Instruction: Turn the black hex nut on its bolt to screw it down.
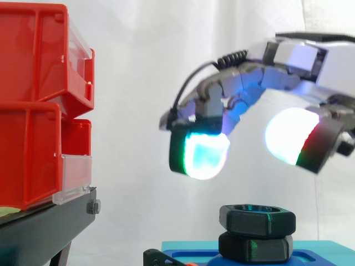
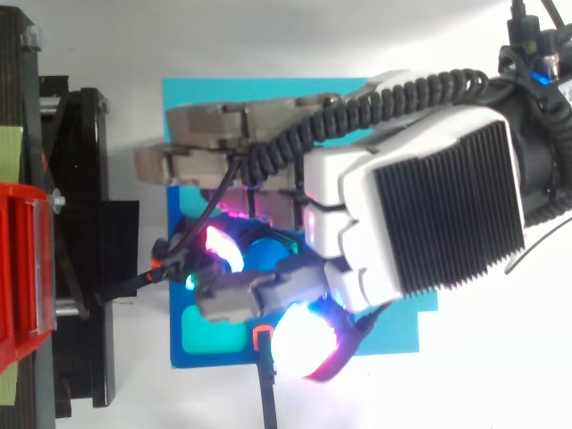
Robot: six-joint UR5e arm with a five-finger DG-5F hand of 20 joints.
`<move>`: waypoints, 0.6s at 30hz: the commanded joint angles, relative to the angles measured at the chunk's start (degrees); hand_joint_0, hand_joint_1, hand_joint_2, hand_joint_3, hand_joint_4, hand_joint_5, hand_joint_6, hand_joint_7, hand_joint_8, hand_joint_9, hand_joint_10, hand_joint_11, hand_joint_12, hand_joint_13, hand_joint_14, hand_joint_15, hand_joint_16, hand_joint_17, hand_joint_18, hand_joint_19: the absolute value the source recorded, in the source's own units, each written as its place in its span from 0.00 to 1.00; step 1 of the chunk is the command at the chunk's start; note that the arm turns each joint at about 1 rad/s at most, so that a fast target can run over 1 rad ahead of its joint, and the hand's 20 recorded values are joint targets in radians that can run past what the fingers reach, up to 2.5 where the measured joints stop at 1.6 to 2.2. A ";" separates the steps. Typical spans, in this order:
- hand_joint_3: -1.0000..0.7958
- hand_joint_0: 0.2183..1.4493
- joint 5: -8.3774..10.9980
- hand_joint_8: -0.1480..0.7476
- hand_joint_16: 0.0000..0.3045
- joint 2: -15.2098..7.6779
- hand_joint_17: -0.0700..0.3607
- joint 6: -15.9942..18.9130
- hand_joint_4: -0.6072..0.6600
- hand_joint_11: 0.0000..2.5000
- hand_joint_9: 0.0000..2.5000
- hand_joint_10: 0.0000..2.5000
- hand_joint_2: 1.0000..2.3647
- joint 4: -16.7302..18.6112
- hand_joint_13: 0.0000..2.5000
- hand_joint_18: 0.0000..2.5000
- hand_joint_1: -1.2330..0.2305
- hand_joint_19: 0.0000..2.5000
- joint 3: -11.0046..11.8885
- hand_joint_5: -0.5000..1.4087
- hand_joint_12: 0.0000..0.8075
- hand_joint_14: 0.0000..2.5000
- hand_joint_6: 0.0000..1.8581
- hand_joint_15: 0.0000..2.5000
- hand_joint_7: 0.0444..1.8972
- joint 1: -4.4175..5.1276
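Observation:
Two black hex nuts sit stacked on a blue base [image 1: 310,248] at the bottom of the side view: the upper nut [image 1: 257,218] rests on the lower one [image 1: 255,246]. My hand [image 1: 288,64] hovers above them, clear of the upper nut by a visible gap. Its fingers are spread and only loosely bent, holding nothing. One glowing fingertip [image 1: 202,155] hangs above and left of the nut, another [image 1: 291,136] above and right. From above, the hand [image 2: 420,206] covers most of the blue base [image 2: 393,326]; the nuts are largely hidden under it.
Red bins [image 1: 39,105] stand stacked on a black stand [image 1: 50,224] at the left, also seen along the left edge from above [image 2: 27,268]. A white curtain fills the background. A small black bracket [image 1: 161,257] sits at the base's left corner.

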 commanded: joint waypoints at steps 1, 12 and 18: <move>0.28 0.24 1.01 0.49 0.15 0.00 0.39 0.03 0.47 0.12 0.46 0.00 0.00 -0.16 0.28 0.24 0.71 0.19 1.03 0.28 0.38 0.00 0.27 0.07 0.59 1.26; 0.28 0.24 5.40 0.48 0.15 -0.09 0.40 0.03 0.45 0.11 0.45 0.00 0.00 -2.79 0.28 0.24 0.71 0.19 -0.11 0.28 0.39 0.00 0.27 0.07 0.56 5.22; 0.28 0.24 7.16 0.48 0.15 -0.09 0.40 0.03 0.46 0.11 0.45 0.00 0.00 -2.09 0.28 0.24 0.71 0.19 -2.75 0.28 0.39 0.00 0.27 0.07 0.55 6.27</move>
